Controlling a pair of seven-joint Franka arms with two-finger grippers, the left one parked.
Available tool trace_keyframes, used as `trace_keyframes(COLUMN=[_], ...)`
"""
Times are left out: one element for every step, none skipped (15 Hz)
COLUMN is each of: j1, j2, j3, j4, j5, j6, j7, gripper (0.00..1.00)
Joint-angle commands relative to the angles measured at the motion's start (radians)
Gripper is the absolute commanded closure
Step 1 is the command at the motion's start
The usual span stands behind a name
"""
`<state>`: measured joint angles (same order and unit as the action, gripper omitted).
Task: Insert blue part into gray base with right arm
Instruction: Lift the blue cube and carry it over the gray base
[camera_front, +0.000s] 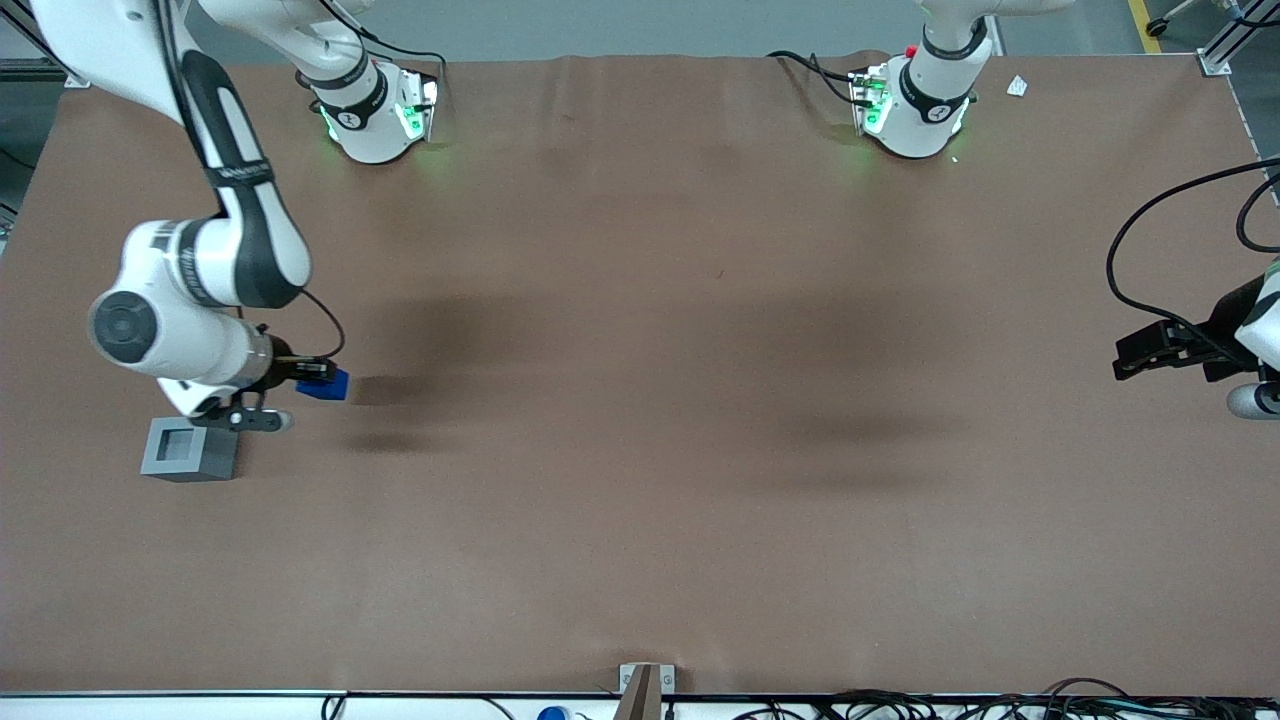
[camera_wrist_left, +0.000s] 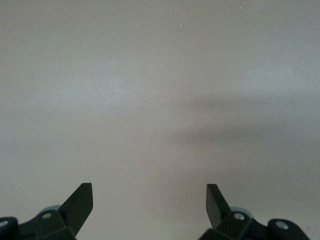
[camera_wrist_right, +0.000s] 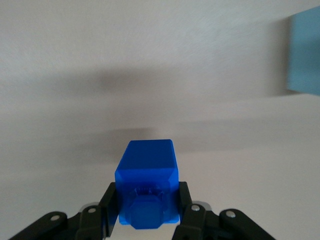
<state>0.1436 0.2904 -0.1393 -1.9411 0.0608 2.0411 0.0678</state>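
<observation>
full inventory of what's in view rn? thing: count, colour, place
blue part: 1, bright blue, held in the gripper above the table, farther from the front camera than the gray base
gray base: 1, light gray, on the table at the working arm's end, square recess facing up and empty
table: 1, brown surface, under everything
right arm: 1, white with black bands, reaching over the working arm's end
gripper: 1, black, shut on the blue part, just above and beside the gray base

Front view overlooks the table (camera_front: 640, 400) from high; wrist views look closely down.
</observation>
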Motion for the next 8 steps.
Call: trace_keyframes(j1=[-0.059,-0.077,-0.096,-0.117,-0.142,-0.16,-0.174,-0.183], j2=[-0.01,-0.01,-0.008,-0.007,-0.004,0.001,0.007,0.015], j3=[0.006,0.006,0.006,0.006,0.006,0.006,0.006,0.006], j4=[0.086,0.117,0.148,0.178,0.216,0.252,0.273,0.287], j5=[0.013,0.011,0.011,0.011,0.011,0.01,0.004,-0.001], j6=[-0.105,-0.129,-0.154,-0.176,-0.192,-0.203,-0.209,-0.209], j7=[-0.019,-0.04,-0.058,-0.057,-0.068,-0.074,-0.088,-0.118], gripper=[0.95,0.95,0.95,0.95,0.95,0.95,0.95,0.95])
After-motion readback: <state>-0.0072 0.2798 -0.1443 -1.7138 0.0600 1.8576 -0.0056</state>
